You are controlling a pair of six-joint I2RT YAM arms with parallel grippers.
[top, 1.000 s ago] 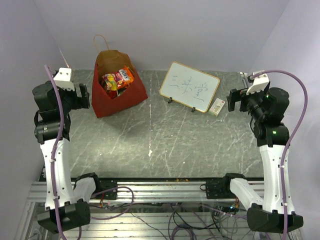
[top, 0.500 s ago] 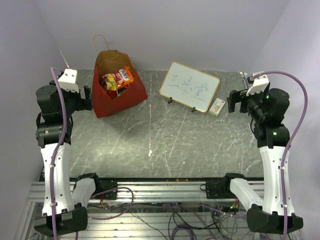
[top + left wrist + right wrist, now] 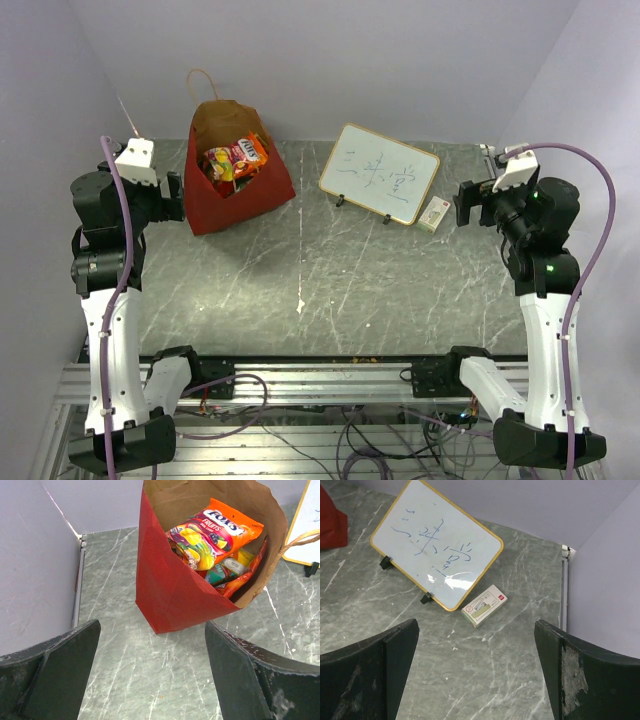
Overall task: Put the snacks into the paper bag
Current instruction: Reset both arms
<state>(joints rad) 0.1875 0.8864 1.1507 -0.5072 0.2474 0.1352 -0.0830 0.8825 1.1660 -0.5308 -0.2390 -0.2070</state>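
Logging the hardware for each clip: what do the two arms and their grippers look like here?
The left arm and right arm each have white lower links, black joints and a black base. A purple cable runs along each. A white camera housing tops each wrist. The left gripper and right gripper are black, with broad flat fingers that show pale scuffs.

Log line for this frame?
snacks in bag | left hand open, empty | right hand open, empty | aside: whiteboard, box
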